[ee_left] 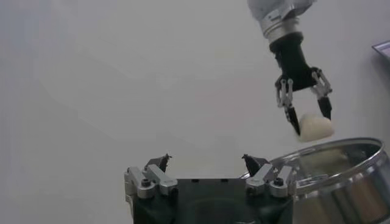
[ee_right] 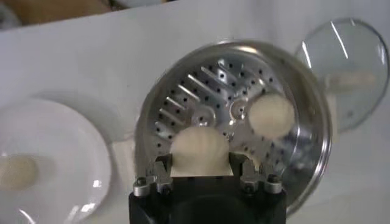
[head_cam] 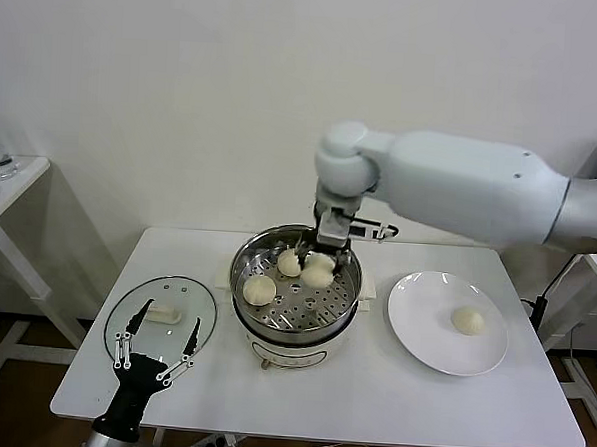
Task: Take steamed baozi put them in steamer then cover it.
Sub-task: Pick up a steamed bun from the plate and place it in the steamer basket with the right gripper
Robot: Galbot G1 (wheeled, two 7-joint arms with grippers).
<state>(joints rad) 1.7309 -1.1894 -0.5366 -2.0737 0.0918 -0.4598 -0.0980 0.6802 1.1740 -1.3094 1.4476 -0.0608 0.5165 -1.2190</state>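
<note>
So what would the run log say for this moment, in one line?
right gripper: shut on baozi, above steamer | left gripper: open, over cover | plate: one bun left

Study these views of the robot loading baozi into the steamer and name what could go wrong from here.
1. The right claw holds a baozi above the steamer; released high, it might bounce or roll.
2. Two baozi already lie on the tray; the new one may land on them.
3. The cover lies well below the open left claw, which could knock it.
</note>
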